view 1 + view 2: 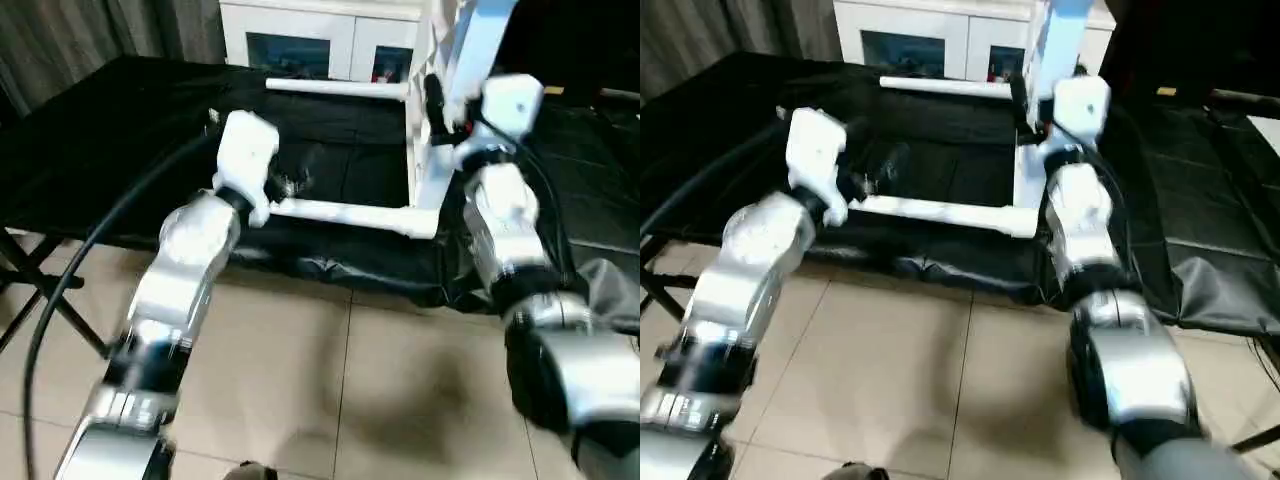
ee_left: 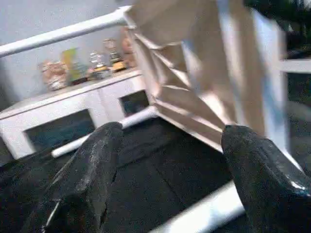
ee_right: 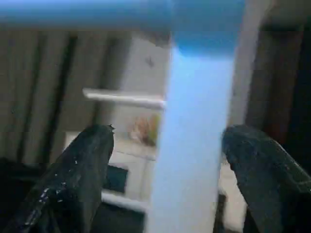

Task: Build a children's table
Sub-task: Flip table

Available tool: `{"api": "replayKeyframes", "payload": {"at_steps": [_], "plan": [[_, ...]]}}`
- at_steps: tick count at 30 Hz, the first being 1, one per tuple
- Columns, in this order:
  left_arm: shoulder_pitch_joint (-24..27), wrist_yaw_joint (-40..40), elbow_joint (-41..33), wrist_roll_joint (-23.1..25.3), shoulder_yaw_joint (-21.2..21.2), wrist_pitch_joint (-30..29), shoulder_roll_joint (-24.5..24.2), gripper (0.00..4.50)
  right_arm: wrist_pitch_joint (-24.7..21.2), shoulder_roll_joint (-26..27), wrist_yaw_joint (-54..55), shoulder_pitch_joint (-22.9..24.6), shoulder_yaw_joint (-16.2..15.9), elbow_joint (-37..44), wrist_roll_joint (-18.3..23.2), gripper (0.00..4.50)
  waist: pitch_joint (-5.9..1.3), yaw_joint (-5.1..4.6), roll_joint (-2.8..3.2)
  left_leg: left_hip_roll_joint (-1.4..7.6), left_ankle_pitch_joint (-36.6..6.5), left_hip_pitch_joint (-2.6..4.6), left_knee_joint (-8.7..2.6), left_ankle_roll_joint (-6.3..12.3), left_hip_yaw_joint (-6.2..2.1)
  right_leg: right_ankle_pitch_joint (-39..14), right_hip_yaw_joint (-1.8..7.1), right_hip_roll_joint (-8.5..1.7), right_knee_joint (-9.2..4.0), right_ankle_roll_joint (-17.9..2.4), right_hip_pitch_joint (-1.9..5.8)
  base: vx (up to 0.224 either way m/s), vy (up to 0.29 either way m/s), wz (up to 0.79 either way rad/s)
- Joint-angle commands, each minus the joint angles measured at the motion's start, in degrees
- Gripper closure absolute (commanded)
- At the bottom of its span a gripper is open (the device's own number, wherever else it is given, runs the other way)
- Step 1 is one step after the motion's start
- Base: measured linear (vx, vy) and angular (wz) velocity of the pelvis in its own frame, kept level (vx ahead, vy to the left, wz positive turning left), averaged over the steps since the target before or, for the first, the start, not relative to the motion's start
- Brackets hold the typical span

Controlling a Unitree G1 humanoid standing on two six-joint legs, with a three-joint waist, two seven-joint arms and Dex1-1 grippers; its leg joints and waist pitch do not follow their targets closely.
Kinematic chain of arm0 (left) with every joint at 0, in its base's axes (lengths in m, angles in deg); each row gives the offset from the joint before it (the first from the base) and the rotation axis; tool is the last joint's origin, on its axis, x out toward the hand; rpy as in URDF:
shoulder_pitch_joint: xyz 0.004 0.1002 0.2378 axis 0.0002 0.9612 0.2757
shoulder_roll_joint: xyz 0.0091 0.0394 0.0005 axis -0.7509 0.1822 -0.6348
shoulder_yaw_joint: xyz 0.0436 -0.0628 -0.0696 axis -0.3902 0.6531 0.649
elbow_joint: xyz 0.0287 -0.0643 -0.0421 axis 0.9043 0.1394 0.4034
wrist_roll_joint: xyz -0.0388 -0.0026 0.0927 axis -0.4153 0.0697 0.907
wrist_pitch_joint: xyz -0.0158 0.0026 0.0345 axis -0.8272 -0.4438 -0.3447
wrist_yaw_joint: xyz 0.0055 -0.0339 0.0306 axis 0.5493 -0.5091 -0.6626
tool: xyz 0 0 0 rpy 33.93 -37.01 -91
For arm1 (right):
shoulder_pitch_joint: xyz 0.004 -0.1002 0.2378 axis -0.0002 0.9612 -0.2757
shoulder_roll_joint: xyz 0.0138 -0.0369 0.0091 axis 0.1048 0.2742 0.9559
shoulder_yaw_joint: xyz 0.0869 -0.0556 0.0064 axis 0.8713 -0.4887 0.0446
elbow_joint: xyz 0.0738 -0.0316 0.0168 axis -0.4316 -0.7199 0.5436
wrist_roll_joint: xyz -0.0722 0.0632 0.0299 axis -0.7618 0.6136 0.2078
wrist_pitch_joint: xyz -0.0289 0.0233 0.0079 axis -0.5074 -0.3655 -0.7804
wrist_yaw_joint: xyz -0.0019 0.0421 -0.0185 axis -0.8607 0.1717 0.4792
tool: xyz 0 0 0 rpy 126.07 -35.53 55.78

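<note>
Two black-fingered grippers, both spread | white plastic children's table (image 1: 432,150) tipped on edge | nearer right gripper (image 3: 165,179), legs pointing left, left gripper (image 2: 167,179) beside near leg (image 1: 340,213)

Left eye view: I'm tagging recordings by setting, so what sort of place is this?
Probably a home-like room set up for robot trials: a beige tiled floor, grey curtains, a white cabinet with dark glass doors, and a work surface under black sheeting carrying the white plastic children's table.
</note>
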Motion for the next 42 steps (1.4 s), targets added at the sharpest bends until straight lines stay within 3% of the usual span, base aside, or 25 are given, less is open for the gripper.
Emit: {"api": "replayKeyframes", "payload": {"at_steps": [1, 3, 4, 5, 9, 12, 16, 19, 22, 23, 25, 26, 27, 28, 29, 30, 31, 32, 34, 36, 37, 39, 40, 41, 42], "plan": [[-1.19, 0.01, -1.74, 3.22, -1.15, 3.78, -2.23, 0.86, 1.67, 1.13, -3.26, 3.66, -1.98, 7.32, 1.85, 0.65, -4.88, 0.17, 0.28, 3.18, -10.95, 3.21, -3.96, 2.15, -2.39, 6.43, 1.41, -2.39, -3.41, -11.27, 1.57, 0.000, 0.000, 0.00], [-2.42, -0.23, -0.79, 4.99, -1.47, 5.37, -3.39, 0.69, 1.61, 1.32, -3.74, 5.62, -2.76, 10.11, 1.97, 0.62, -4.86, 0.05, 0.38, 3.25, -12.41, 3.48, -4.22, 1.04, -2.43, 4.37, 1.36, -2.34, -3.53, -11.43, 1.39, 0.000, 0.000, 0.00], [-4.26, -0.13, 0.62, 6.95, -1.87, 7.38, -4.79, 0.59, 1.39, 1.50, -4.18, 7.66, -3.65, 13.03, 1.88, 0.61, -4.79, -0.02, 0.41, 3.23, -13.09, 3.47, -4.37, 0.62, -2.48, 3.40, 1.36, -2.36, -3.63, -11.62, 1.34, 0.000, 0.000, 0.00], [-7.75, 0.17, 3.10, 10.47, -2.92, 10.49, -7.21, 0.52, 0.81, 1.76, -4.73, 10.06, -4.89, 16.58, 1.61, 0.61, -4.63, 0.18, 0.69, 3.27, -15.34, 3.90, -4.56, -0.47, -2.40, 0.85, 1.44, -2.21, -4.08, -11.18, 0.88, 0.000, 0.000, 0.00], [-14.69, -1.35, 9.92, 18.17, -5.68, 15.80, -11.25, 0.22, -1.69, 2.34, -5.71, 12.44, -5.64, 20.71, 1.52, 0.61, -4.12, -0.12, 0.98, 3.14, -23.00, 3.98, -5.50, -4.95, -2.96, -7.24, 1.65, -2.45, -4.66, -8.91, 0.53, 0.000, 0.000, 0.00], [-20.36, -4.38, 17.05, 23.74, -8.59, 18.14, -13.58, 0.02, -4.94, 2.87, -5.70, 12.37, -5.99, 20.86, 0.86, 0.61, -4.15, -0.44, 0.92, 3.11, -26.99, 4.32, -5.71, -7.17, -3.11, -10.08, 1.88, -2.86, -4.83, -8.97, 0.12, 0.000, 0.000, 0.00], [-32.20, -11.84, 31.78, 31.93, -12.57, 21.31, -15.46, 0.02, -8.40, 3.62, -4.66, 11.99, -6.53, 20.95, 0.10, 0.61, -4.49, -0.60, 0.74, 2.83, -24.74, 3.80, -5.52, -6.96, -3.24, -8.59, 1.86, -2.96, -4.75, -8.92, 0.36, 0.000, 0.000, 0.00], [-34.56, -13.24, 35.20, 33.28, -13.18, 22.40, -15.59, 0.02, -9.36, 3.77, -4.48, 12.35, -6.88, 21.77, -0.01, 0.61, -4.46, -0.59, 0.89, 2.87, -23.14, 3.44, -5.51, -6.45, -3.34, -5.86, 1.69, -2.96, -4.50, -9.47, 0.57, 0.000, 0.000, 0.00], [-35.55, -12.69, 38.65, 27.75, -8.33, 21.80, -12.72, 0.02, -12.79, 4.17, -4.98, 13.03, -7.34, 23.73, 0.54, 0.61, -4.57, -0.35, 0.83, 2.79, -20.73, 3.49, -5.15, -5.11, -3.01, -1.44, 1.69, -2.92, -4.31, -11.37, 0.59, 0.000, 0.000, 0.00], [-34.81, -11.92, 39.29, 22.41, -4.24, 20.02, -10.28, 0.02, -16.54, 4.44, -5.51, 13.68, -7.63, 25.13, 1.07, 0.61, -4.73, -0.28, 1.53, 2.72, -19.51, 3.44, -4.93, -4.60, -2.97, 1.03, 1.69, -2.86, -3.94, -12.13, 0.72, 0.000, 0.000, 0.00], [-29.89, -12.56, 34.71, 12.69, 3.32, 12.79, -5.45, 0.02, -24.50, 4.60, -6.53, 15.34, -8.51, 26.97, 1.99, 0.61, -4.77, -0.06, 1.64, 2.76, -17.14, 3.43, -4.83, -3.48, -2.84, 6.26, 1.41, -2.67, -3.33, -14.83, 1.11, 0.000, 0.000, 0.00], [-27.56, -12.81, 32.76, 9.62, 5.33, 11.08, -3.99, 0.02, -27.20, 4.81, -7.15, 16.30, -8.73, 28.06, 2.90, 0.61, -4.92, 0.01, 1.25, 2.63, -16.59, 3.26, -4.68, -2.24, -2.73, 7.23, 1.28, -2.72, -3.44, -15.70, 1.20, 0.000, 0.000, 0.00], [-22.05, -13.52, 27.23, 6.62, 6.84, 9.24, -2.20, 0.02, -30.33, 4.99, -7.36, 17.87, -8.85, 29.76, 4.14, 0.61, -5.02, 0.20, 1.32, 2.88, -16.18, 3.36, -4.61, -1.01, -2.69, 8.02, 1.34, -2.94, -3.30, -16.61, 1.58, 0.000, 0.000, 0.00], [-18.60, -14.02, 24.04, 5.10, 7.42, 8.77, -1.21, 0.02, -32.19, 5.10, -7.40, 18.90, -8.87, 30.97, 4.95, 0.61, -4.73, 0.14, 1.08, 2.83, -15.74, 2.74, -4.74, -0.04, -2.74, 7.95, 1.34, -3.10, -3.54, -16.63, 1.72, 0.000, 0.000, 0.00], [-11.82, -15.48, 17.31, 3.50, 8.19, 6.92, 0.22, 0.02, -36.94, 4.89, -8.21, 20.79, -9.57, 33.08, 6.62, 0.61, -5.02, 0.18, 0.31, 2.76, -14.95, 2.67, -4.57, 1.14, -2.63, 7.02, 1.33, -3.07, -3.76, -16.18, 1.91, 0.000, 0.000, 0.00], [-6.05, -17.12, 11.99, 2.52, 8.87, 5.99, 1.25, 0.02, -39.70, 4.63, -8.68, 22.68, -10.38, 34.77, 7.15, 0.61, -5.16, 0.20, -0.08, 3.04, -12.08, 2.38, -4.44, 2.64, -2.74, 8.84, 1.29, -3.27, -3.47, -16.37, 2.43, 0.000, 0.000, 0.00], [-3.23, -17.93, 9.51, 2.08, 9.28, 5.77, 1.74, 0.02, -40.54, 4.53, -8.78, 23.70, -10.79, 35.59, 7.13, 0.61, -5.13, 0.38, 0.36, 3.06, -11.32, 2.22, -4.41, 2.90, -2.80, 8.51, 1.21, -3.22, -3.28, -16.09, 2.27, 0.000, 0.000, 0.00], [-0.48, -18.88, 7.33, 1.96, 9.77, 6.06, 2.11, 0.02, -40.83, 4.27, -8.63, 24.76, -11.37, 36.19, 6.04, 0.61, -5.18, 0.45, 0.76, 3.22, -12.31, 2.73, -4.38, 2.84, -2.70, 5.97, 1.29, -3.10, -3.85, -15.09, 1.65, 0.000, 0.000, 0.00], [2.04, -19.26, 5.53, 1.92, 10.18, 6.72, 2.33, 0.02, -40.47, 3.87, -8.62, 25.79, -12.01, 36.69, 4.49, 0.61, -4.97, 0.38, 0.94, 3.37, -15.34, 3.20, -4.82, 0.52, -2.71, 1.42, 1.37, -2.50, -4.42, -13.54, 0.89, 0.000, 0.000, 0.00], [6.49, -20.23, 2.58, 4.22, 10.99, 7.67, 2.39, 0.02, -39.31, 3.34, -9.77, 28.19, -12.99, 37.94, 3.59, 0.61, -4.25, 0.45, 0.84, 3.56, -22.54, 3.74, -5.65, -3.35, -2.91, -6.51, 1.55, -2.48, -5.28, -11.16, 0.28, 0.000, 0.000, 0.00], [8.37, -20.05, 0.33, 4.16, 12.36, 5.32, 3.68, 0.02, -40.20, 3.73, -9.53, 29.39, -12.54, 39.13, 3.92, 0.61, -3.86, 0.49, 0.88, 3.66, -24.69, 3.77, -6.00, -4.17, -3.02, -9.02, 1.63, -2.57, -5.53, -10.27, 0.13, 0.000, 0.000, 0.00], [9.56, -20.50, -1.59, 3.70, 12.96, 3.23, 4.45, 0.02, -41.50, 3.97, -9.40, 30.09, -12.29, 40.26, 4.43, 0.61, -2.82, 0.48, 0.72, 3.40, -39.41, 6.12, -6.47, -8.29, -3.61, -27.05, 1.61, -3.00, -7.55, -5.76, -0.56, 0.000, 0.000, 0.00], [11.22, -20.48, -3.15, 4.24, 12.02, 1.78, 4.33, 0.02, -42.57, 4.33, -9.50, 31.03, -12.50, 41.46, 4.99, 0.61, -2.66, 0.40, 0.68, 3.23, -42.06, 6.77, -6.51, -8.76, -3.82, -31.03, 1.47, -2.99, -8.09, -4.62, -0.63, 0.000, 0.000, 0.00], [11.85, -21.09, -3.94, 4.44, 11.60, 1.27, 4.22, 0.02, -43.29, 4.51, -9.21, 31.34, -12.56, 42.08, 5.31, 0.61, -2.44, 0.02, 0.70, 3.07, -44.81, 7.44, -6.69, -8.91, -4.36, -34.89, 0.92, -2.86, -8.95, -3.15, 0.01, 0.000, 0.000, 0.00], [11.94, -21.18, -4.05, 4.47, 11.53, 1.20, 4.20, 0.02, -43.39, 4.54, -9.17, 31.39, -12.56, 42.17, 5.35, 0.61, -1.97, -0.32, 1.25, 3.06, -49.18, 8.51, -7.07, -9.27, -4.69, -37.11, -0.27, -1.95, -9.61, -2.49, 0.38, 0.000, 0.038, -0.19]]}}
